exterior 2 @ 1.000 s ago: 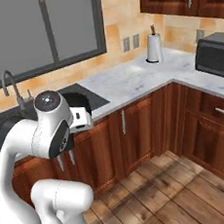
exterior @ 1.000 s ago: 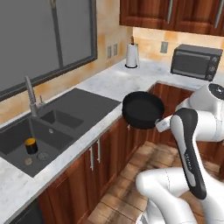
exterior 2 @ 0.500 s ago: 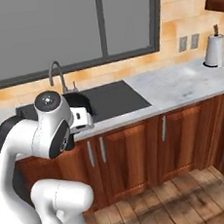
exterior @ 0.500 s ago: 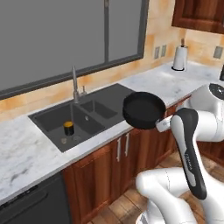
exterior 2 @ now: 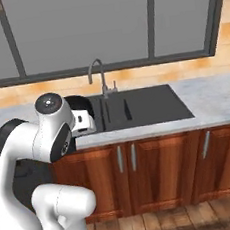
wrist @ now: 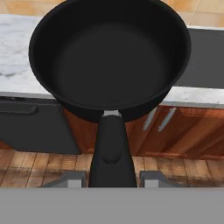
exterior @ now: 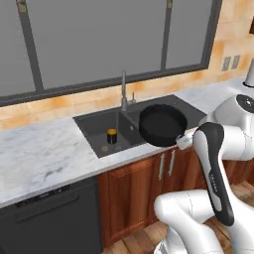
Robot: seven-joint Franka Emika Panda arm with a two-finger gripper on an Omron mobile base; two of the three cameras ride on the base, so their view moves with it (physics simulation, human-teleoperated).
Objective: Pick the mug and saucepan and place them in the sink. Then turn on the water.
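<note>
My gripper point(wrist: 112, 179) is shut on the short thick handle of the black saucepan point(wrist: 109, 57), and the fingertips point(wrist: 65, 180) flank the handle on both sides. In the left base view the saucepan point(exterior: 162, 125) hangs level in the air over the right part of the dark sink point(exterior: 92, 130), held by my gripper point(exterior: 181, 142) at the counter's front edge. The mug point(exterior: 112, 136), small and dark with an orange top, stands upright in the sink's left basin. The grey gooseneck tap point(exterior: 124, 92) rises behind the basin. I see no stream under its spout.
White marble counter point(exterior: 44, 158) runs left of the sink, with a dark dishwasher front point(exterior: 49, 213) below it. Wooden cabinet doors point(exterior 2: 157, 163) line the front under the counter. A window fills the wall behind the tap point(exterior 2: 96, 73). My white arm hides part of the saucepan point(exterior 2: 79, 103).
The whole scene has slid right in both base views, so the base has turned to the left and the sink is now in front of me. The saucepan stays gripped as before.
</note>
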